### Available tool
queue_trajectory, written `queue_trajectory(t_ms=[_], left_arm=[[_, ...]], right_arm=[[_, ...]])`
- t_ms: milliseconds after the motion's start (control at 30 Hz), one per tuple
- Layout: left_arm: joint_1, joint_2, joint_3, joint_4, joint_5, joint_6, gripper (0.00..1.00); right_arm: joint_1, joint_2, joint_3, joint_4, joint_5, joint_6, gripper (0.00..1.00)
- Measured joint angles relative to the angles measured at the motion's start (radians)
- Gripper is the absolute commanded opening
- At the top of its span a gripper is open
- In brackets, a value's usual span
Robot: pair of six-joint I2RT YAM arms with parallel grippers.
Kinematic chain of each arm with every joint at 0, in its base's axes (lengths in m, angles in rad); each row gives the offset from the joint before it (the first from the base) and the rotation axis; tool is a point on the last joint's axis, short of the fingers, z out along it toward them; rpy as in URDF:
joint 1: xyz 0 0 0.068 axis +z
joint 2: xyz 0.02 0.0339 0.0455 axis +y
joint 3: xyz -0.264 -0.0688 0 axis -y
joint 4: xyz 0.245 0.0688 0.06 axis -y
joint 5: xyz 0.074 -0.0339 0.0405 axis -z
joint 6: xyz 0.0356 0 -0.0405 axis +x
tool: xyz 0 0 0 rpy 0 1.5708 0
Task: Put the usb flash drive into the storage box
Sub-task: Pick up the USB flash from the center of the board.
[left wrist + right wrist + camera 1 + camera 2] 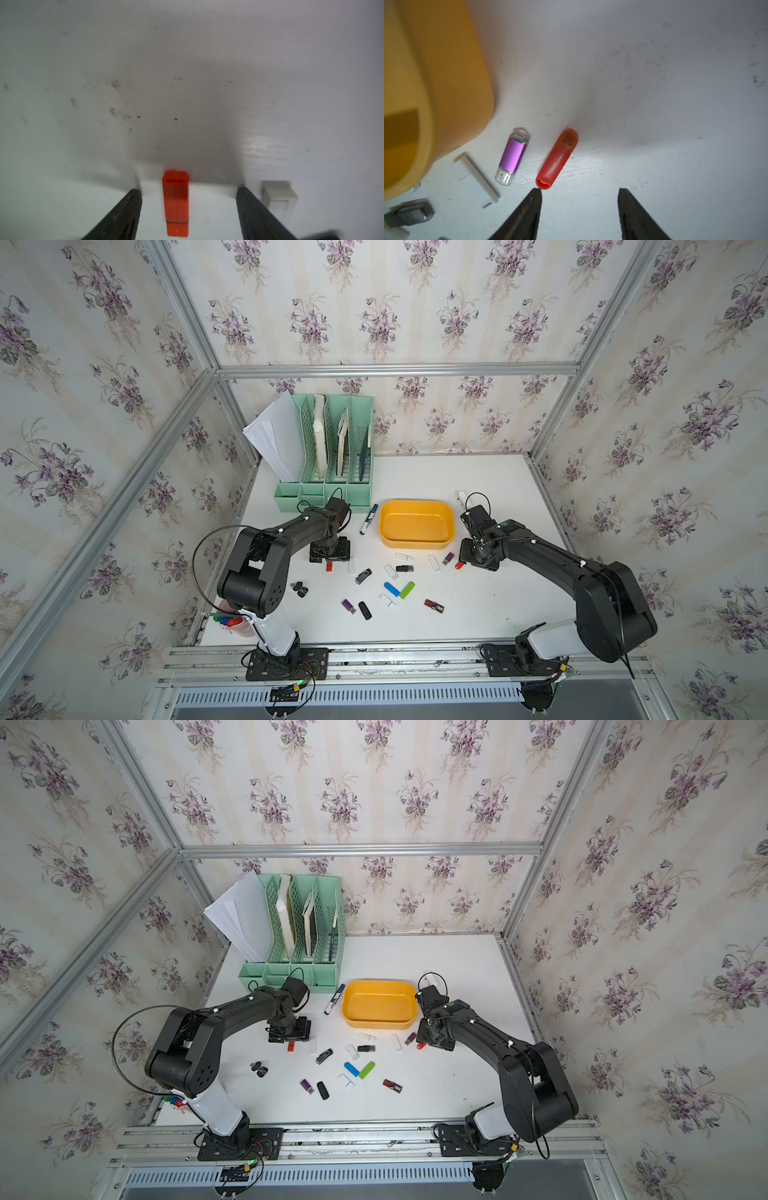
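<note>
Left gripper (pixel 188 189) points down at the desk (pixel 478 614) with its jaws apart, and an orange-red flash drive (pixel 176 203) lies flat between its fingers, lengthwise along them, with a clear gap to each finger. Just outside one finger lies a white flash drive (pixel 279 193), apart from it.

Right gripper (pixel 579 189) is also low over the desk, its jaws spread with only bare desk between them. A translucent red flash drive (pixel 557 159) lies just ahead of one fingertip, its open end almost at the tip; whether they touch cannot be told. Farther out on that same side lie a purple flash drive (pixel 512 155) and a white capped drive (pixel 475 178), and beyond those is the rounded corner of the storage box (pixel 456 83).

In both top views the yellow-orange storage box (pixel 415 544) stands on the desk between the two grippers, nearer the right one. A blue-capped marker (pixel 368 519) lies between the box and the left gripper.
</note>
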State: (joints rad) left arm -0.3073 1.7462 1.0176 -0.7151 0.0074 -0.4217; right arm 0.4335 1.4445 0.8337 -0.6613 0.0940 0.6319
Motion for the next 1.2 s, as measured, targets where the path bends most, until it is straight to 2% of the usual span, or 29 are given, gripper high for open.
queue_trajectory(t_ms=[267, 367, 833, 1200], left_arm=[[-0.001, -0.013, -0.031, 0.035, 0.027, -0.002, 0.59], [-0.002, -0.02, -0.04, 0.047, 0.026, -0.003, 0.58], [0.001, -0.066, -0.09, 0.084, 0.018, 0.0, 0.62], [0.001, -0.078, -0.108, 0.1, 0.016, 0.0, 0.63]], right_arm=[[-0.042, 0.0, -0.049, 0.058, -0.047, 0.004, 0.63], [-0.05, 0.0, -0.05, 0.07, -0.063, 0.003, 0.62], [-0.059, 0.013, -0.043, 0.09, -0.103, 0.003, 0.59], [-0.046, 0.102, -0.005, 0.118, -0.106, 0.003, 0.57]])
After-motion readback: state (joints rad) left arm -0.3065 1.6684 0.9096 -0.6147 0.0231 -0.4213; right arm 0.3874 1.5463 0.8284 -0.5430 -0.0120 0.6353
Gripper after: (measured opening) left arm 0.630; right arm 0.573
